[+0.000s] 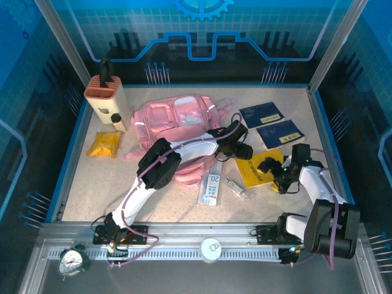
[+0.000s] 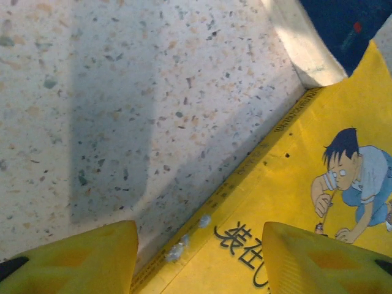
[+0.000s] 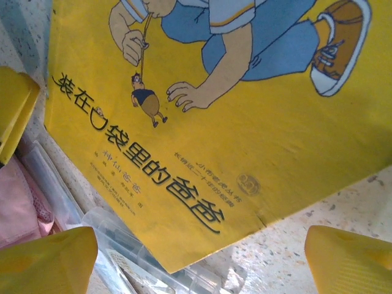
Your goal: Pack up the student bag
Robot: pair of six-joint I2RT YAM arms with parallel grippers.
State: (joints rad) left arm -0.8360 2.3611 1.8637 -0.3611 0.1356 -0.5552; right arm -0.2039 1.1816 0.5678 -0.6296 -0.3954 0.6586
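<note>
From above, the student bag (image 1: pixel 177 119) lies back-centre on the table, with the yellow picture book (image 1: pixel 257 171) near its right. At the left wrist, the left gripper (image 2: pixel 199 260) stands apart astride the book's edge and would catch it aslant. At the right wrist, the right gripper (image 3: pixel 199 262), also apart, hovers over the book's corner and should avoid the clear case (image 3: pixel 122 245).

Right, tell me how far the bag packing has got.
Nothing visibly packed. The left hand and right hand, both open, hover over the yellow book, holding nothing. Left to go into the pink backpack: that book, two blue booklets, a white box, a clear case and a yellow packet, all lying on the table.
</note>
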